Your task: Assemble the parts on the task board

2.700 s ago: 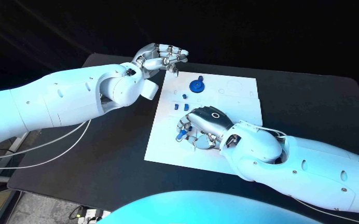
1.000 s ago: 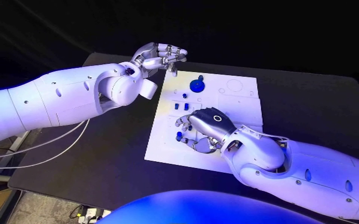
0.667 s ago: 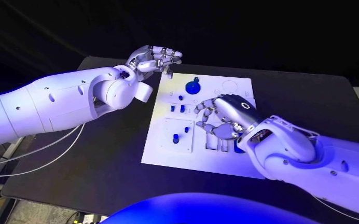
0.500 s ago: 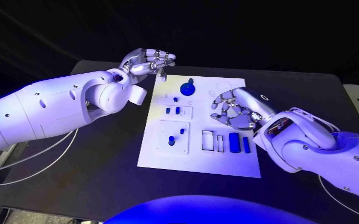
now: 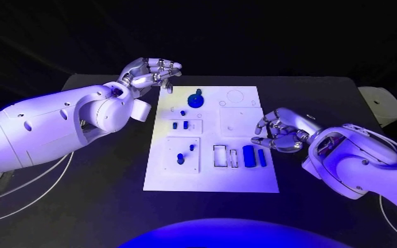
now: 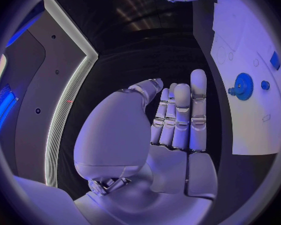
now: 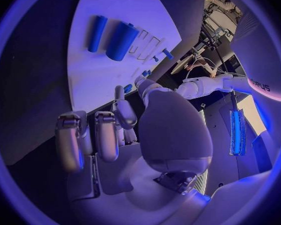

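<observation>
Black tabletop (image 5: 99, 162) stretches under a dark room, and the white task board (image 5: 248, 179) lies at its middle.

On the board, a round blue gear-like part (image 5: 195, 101) sits toward 12 o'clock, a little left of centre; the left wrist view shows it too (image 6: 243, 86), with a small blue dot just beside it. Two small blue pieces (image 5: 181, 125) stand in a little framed recess below it, at about 10 o'clock from the board's centre. A larger square recess at about 8 o'clock holds two more small blue pieces (image 5: 181, 157), apart from each other. Toward 4 o'clock, two upright blue bars (image 5: 249, 156) lie side by side, just right of two outlined slots (image 5: 219, 156); in the right wrist view they are a thick blue cylinder (image 7: 122, 40) beside a thinner one (image 7: 97, 33).

Robot's left hand (image 5: 152, 72) hangs above the table off the board's 11 o'clock corner, not touching the board. Its fingers (image 6: 181, 116) lie close together and curl toward the thumb. A small pale thing may be pinched at the fingertips in the head view, but it is too small to be sure, so I cannot tell whether that hand holds anything.

Robot's right hand (image 5: 281, 130) is at the board's right edge, near 3 o'clock, just beside the blue bars but apart from them. Its fingers (image 7: 106, 135) are curled inward with nothing in them: a half-open hand.
</observation>
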`<state>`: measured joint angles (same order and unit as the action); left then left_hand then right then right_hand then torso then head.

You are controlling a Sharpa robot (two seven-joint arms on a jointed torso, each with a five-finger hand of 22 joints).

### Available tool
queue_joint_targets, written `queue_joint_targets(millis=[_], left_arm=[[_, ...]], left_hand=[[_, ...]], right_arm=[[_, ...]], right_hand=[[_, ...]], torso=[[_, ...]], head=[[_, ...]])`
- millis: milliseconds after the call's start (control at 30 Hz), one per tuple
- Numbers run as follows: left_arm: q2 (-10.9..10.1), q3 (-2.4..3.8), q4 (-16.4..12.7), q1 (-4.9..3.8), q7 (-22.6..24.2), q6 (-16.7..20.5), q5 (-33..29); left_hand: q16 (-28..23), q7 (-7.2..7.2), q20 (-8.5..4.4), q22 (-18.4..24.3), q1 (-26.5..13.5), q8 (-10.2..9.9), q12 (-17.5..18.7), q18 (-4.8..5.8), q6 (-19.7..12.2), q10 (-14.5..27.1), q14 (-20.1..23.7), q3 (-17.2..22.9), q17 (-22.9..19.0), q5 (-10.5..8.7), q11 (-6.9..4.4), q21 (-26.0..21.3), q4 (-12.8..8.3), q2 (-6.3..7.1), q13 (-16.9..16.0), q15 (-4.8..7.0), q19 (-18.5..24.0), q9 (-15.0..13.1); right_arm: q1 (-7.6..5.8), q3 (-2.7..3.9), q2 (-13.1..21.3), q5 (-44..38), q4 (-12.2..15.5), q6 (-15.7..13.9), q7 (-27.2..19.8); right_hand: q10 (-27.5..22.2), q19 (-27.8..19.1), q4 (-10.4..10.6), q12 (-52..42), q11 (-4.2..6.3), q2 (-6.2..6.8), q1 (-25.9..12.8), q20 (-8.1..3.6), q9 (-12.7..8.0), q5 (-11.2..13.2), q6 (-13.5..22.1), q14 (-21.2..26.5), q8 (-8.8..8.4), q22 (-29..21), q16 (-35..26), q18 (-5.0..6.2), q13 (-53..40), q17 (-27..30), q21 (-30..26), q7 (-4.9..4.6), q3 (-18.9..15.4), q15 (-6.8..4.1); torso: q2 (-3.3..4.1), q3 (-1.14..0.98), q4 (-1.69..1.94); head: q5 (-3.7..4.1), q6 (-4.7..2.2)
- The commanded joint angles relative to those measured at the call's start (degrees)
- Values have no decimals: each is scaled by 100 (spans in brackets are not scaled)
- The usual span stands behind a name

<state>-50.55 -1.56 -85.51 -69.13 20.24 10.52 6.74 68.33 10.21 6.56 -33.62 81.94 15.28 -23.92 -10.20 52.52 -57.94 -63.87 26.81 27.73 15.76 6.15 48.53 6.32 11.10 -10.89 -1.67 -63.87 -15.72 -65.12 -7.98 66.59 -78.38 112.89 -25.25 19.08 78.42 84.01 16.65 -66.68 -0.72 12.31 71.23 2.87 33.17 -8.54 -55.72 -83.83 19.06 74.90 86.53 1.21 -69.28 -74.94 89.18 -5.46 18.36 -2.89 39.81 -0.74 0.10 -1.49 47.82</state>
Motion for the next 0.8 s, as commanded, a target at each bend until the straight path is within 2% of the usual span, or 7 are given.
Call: queue_joint_targets(millis=[33,67,100,133,400,533,800], left_arm=[[11,-1,-11,-4,61,-55,-31],[11,-1,-11,-4,61,-55,-33],[11,-2,-10,-4,61,-55,-36],[11,-3,-10,-3,61,-55,-38],[16,-7,-3,-3,62,-52,-46],[15,-9,0,-3,62,-51,-51],[25,-10,5,-3,65,-60,-58]], left_hand=[[-19,4,0,5,-30,33,-33,-38,-34,31,24,22,-5,-20,1,-35,-9,-24,-5,-1,25,-5],[-19,4,0,5,-30,33,-33,-38,-34,31,24,22,-5,-20,1,-35,-9,-24,-5,-1,25,-5],[-19,4,0,5,-30,33,-33,-38,-34,31,24,22,-5,-20,1,-35,-9,-24,-5,-1,25,-5],[-19,4,0,5,-30,33,-33,-38,-34,31,24,22,-5,-20,1,-35,-9,-24,-5,-1,25,-5],[-18,5,1,6,-38,35,-39,-38,-36,34,25,21,-7,-20,2,-37,-6,-24,-6,-2,24,-6],[-18,5,1,6,-38,35,-39,-38,-36,34,25,21,-7,-20,2,-37,-6,-24,-6,-2,24,-6],[-18,5,1,6,-38,35,-39,-38,-36,34,25,21,-7,-20,2,-37,-6,-24,-6,-2,24,-6]], right_arm=[[92,-12,40,-450,101,219,564],[104,-13,44,-469,111,215,584],[134,-15,52,-509,132,206,630],[155,-18,53,-534,143,197,662],[280,-40,-13,-729,154,156,884],[330,-45,-92,-772,98,184,942],[448,-52,-267,-840,-18,240,1012]], right_hand=[[-7,585,3,-15,-22,-18,-175,-8,46,-202,60,-485,12,1493,49,-109,-55,-785,24,0,-168,-19],[-7,585,3,-15,-22,-18,-175,-8,46,-202,60,-485,12,1493,49,-109,-55,-785,24,0,-168,-19],[-27,585,1,17,-20,-14,-235,-7,64,-392,76,-483,2,1493,48,-110,-53,-778,27,-3,-248,-21],[-61,584,3,85,-23,-12,-257,-7,67,-425,94,-483,-11,1492,48,-109,-7,-777,23,-6,-285,-19],[-109,583,11,187,-39,-36,-331,1,56,-435,161,-482,-74,1491,52,-108,38,-783,19,-24,-401,-7],[-147,582,13,273,-42,-77,-369,5,50,-457,158,-479,-87,1490,47,-107,93,-770,14,-25,-437,-3],[-148,585,13,292,-39,-106,-407,7,51,-481,124,-477,-85,1493,46,-109,91,-768,24,-19,-485,-3]], torso=[[-15,6,-11],[-12,6,-9],[-13,6,-10],[-10,5,-9],[-18,17,0],[-15,11,-15],[-12,5,-5]], head=[[38,10],[42,10],[49,12],[58,8],[95,-7],[87,-6],[87,-18]])
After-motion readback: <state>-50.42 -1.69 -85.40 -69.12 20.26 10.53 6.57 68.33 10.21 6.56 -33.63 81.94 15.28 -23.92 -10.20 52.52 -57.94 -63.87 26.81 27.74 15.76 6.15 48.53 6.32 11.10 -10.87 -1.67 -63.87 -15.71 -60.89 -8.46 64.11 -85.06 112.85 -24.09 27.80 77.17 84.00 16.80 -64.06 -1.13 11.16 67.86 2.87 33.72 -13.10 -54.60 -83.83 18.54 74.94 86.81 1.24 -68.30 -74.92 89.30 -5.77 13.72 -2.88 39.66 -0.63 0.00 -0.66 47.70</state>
